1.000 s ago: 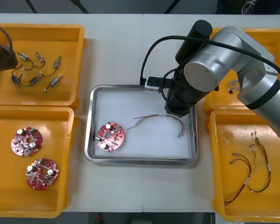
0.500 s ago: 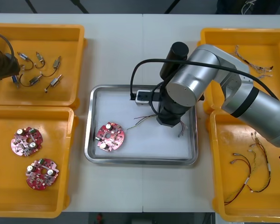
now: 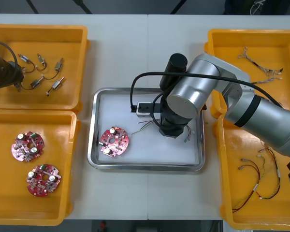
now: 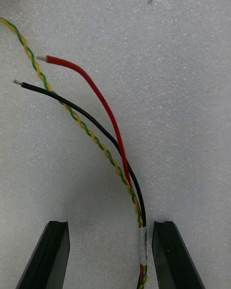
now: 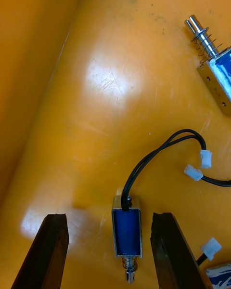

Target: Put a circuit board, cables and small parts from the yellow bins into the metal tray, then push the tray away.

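The metal tray (image 3: 147, 167) has a white floor. A round red circuit board (image 3: 114, 141) lies in its left half. A thin cable bundle (image 3: 146, 125) lies across its middle. My right arm (image 3: 176, 104) hangs over that bundle. Close up, my right gripper (image 4: 109, 255) is open just above the tray floor. The red, black and yellow-green twisted cable (image 4: 113, 139) runs between its fingers, close to one finger (image 4: 172, 257). My left gripper (image 5: 108, 250) is open low in the far left yellow bin (image 3: 81, 60), with a blue-bodied small metal part (image 5: 127, 231) between its fingers, untouched.
Several more small metal parts (image 3: 38, 72) lie in that far left bin. Two circuit boards (image 3: 27, 146) sit in the near left bin. The right bins hold cables (image 3: 258, 176). Another small metal part (image 5: 216, 77) lies past my left fingers.
My right arm has shifted slightly left over the tray and now sits over the cable bundle. My left arm has shifted slightly within the far left bin.
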Controlling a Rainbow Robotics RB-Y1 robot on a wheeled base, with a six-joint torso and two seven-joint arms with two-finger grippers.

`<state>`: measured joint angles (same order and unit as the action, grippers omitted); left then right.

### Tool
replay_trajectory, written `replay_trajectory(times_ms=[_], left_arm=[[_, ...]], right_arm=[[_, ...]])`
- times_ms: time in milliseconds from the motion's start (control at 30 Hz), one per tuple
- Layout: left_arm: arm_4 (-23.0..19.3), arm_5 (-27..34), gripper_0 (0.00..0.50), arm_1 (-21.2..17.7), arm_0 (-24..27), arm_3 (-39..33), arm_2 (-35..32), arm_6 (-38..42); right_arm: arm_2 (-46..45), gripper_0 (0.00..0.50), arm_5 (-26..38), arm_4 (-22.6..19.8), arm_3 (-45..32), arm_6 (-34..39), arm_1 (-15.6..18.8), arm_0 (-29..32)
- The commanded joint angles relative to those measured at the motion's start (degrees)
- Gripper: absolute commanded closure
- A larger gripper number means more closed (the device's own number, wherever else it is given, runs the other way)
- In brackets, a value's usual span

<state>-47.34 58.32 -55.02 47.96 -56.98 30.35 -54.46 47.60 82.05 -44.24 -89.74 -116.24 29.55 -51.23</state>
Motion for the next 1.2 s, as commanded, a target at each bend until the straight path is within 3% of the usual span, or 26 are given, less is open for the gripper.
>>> replay_trajectory(times_ms=[33,133,233,300,367,433,467,500,600,767,1200], left_arm=[[-0.38,-0.49,0.0,0.52,-0.5,-0.15,0.41,6.21],[-0.73,-0.75,0.0,0.44,-0.59,-0.15,1.29,6.38],[-0.73,-1.81,0.0,0.44,-0.59,-0.15,2.26,6.56],[-0.82,-1.98,0.0,0.44,-0.59,-0.15,2.26,6.74],[-1.0,-1.98,0.0,0.44,-0.59,-0.15,2.26,6.74],[-1.0,-1.98,0.0,0.44,-0.59,-0.15,2.26,6.74],[-1.0,-1.98,0.055,0.44,-0.59,-0.15,2.26,6.56],[-1.0,-1.98,0.141,0.44,-0.59,-0.15,2.26,6.47],[-0.82,-1.98,0.374,0.44,-0.59,-0.15,2.34,6.3],[-0.38,-2.25,0.495,0.44,-0.68,-0.15,2.26,6.3],[0.23,-1.98,0.5,-0.62,-0.24,-1.12,1.99,5.95]], right_arm=[[1.26,0.072,-0.57,0.3,-0.08,-1.8,-1.33,-2.29],[1.35,0.089,-0.75,0.12,1.06,-1.89,-1.77,-2.38],[1.35,0.136,-0.75,0.21,1.41,-1.89,-1.95,-2.38],[1.35,0.234,-0.75,0.21,1.5,-1.89,-1.95,-2.38],[1.35,0.385,-0.75,0.03,1.41,-1.89,-1.95,-2.29],[1.35,0.428,-0.75,0.03,1.41,-1.89,-1.95,-2.38],[1.35,0.459,-0.75,0.03,1.5,-1.89,-1.95,-2.38],[1.35,0.477,-0.75,0.03,1.41,-1.89,-1.95,-2.38],[1.35,0.5,-0.75,-0.05,1.41,-1.89,-1.95,-2.55],[1.26,0.5,-0.66,-0.05,1.41,-1.98,-1.95,-3.79],[-3.75,0.5,3.82,-1.29,-0.08,-3.47,-1.95,-6.16]])
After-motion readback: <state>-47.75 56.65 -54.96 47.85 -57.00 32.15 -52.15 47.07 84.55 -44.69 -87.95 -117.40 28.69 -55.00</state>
